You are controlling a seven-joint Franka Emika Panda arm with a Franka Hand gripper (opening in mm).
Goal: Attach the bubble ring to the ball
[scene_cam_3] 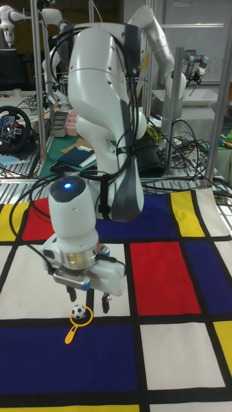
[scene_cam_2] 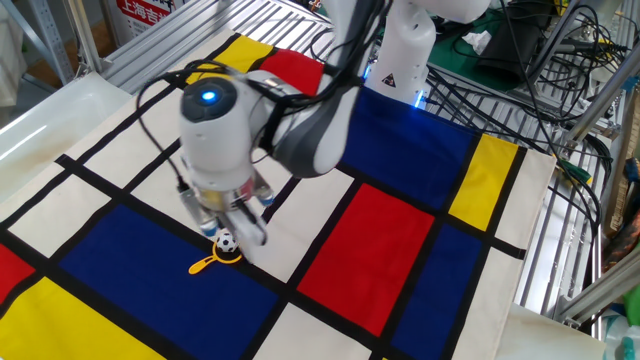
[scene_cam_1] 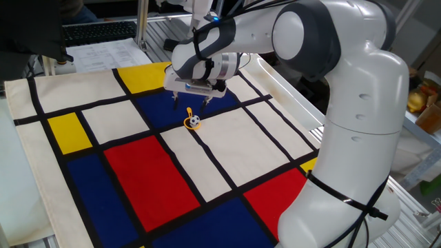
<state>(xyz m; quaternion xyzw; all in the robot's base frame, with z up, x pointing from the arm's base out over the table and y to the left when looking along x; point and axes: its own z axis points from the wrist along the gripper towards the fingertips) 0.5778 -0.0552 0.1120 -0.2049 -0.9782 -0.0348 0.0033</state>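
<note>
The orange-yellow bubble ring [scene_cam_1: 191, 124] lies flat on the cloth, its loop around the small black-and-white ball [scene_cam_1: 196, 121]. The ball [scene_cam_3: 78, 313] rests inside the ring [scene_cam_3: 72, 333], whose short handle points away from it. My gripper [scene_cam_1: 191, 98] hangs a little above and behind the pair, open and holding nothing. In the other fixed view the gripper [scene_cam_2: 232, 226] stands just over the ball [scene_cam_2: 227, 241] and the ring [scene_cam_2: 208, 262], without touching them. In the tall fixed view both fingertips of the gripper [scene_cam_3: 88, 297] are apart above the ball.
A cloth [scene_cam_1: 172, 179] of red, blue, yellow and white rectangles with black lines covers the table. Papers [scene_cam_1: 96, 52] lie at its far edge. A metal frame and cables [scene_cam_2: 560, 60] stand beyond the cloth, and the arm's base [scene_cam_2: 400, 55] is at the right front.
</note>
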